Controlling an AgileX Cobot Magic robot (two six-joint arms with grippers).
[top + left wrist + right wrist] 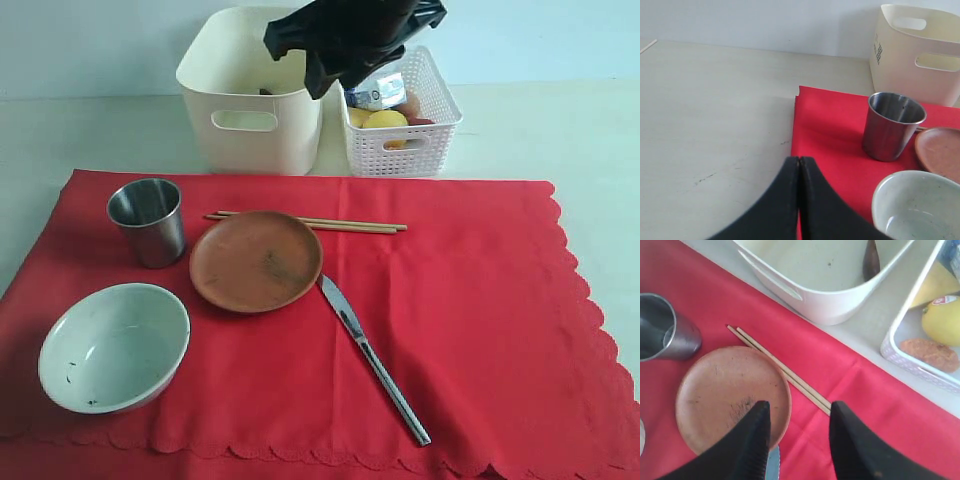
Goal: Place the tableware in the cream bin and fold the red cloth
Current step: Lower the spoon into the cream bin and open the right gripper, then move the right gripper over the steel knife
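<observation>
- The right gripper [800,410] has its two fingers partly open and holds nothing. Below the gap lie one end of the chopsticks [780,367] and the rim of the brown plate [732,395].
- The left gripper [799,162] has its fingers pressed together, gripping nothing. It hangs over the left edge of the red cloth [830,130], next to the bare table [715,100].
- The chopsticks look to me like the next pick. To do it well, I'd bring the fingers down across the pair rather than along it. Then close on both sticks at once near their middle, so neither rolls free or tips. Keep clear of the plate rim just beside them.
- In the exterior view, taking the plate as the dial's centre:
  - the steel cup [148,220] is at ten o'clock
  - the bowl [115,345] is at eight
  - the knife [375,360] is at four
  - the chopsticks are at twelve to one
  - the cream bin [250,90] is farther out at twelve
- Counted on the cloth: one cup, one plate, one bowl, one knife and two chopsticks.
- One dark spoon [871,260] lies inside the cream bin.
- There are two containers: the bin and a white basket [400,150], which holds a lemon [945,317] and other food I can't count.
</observation>
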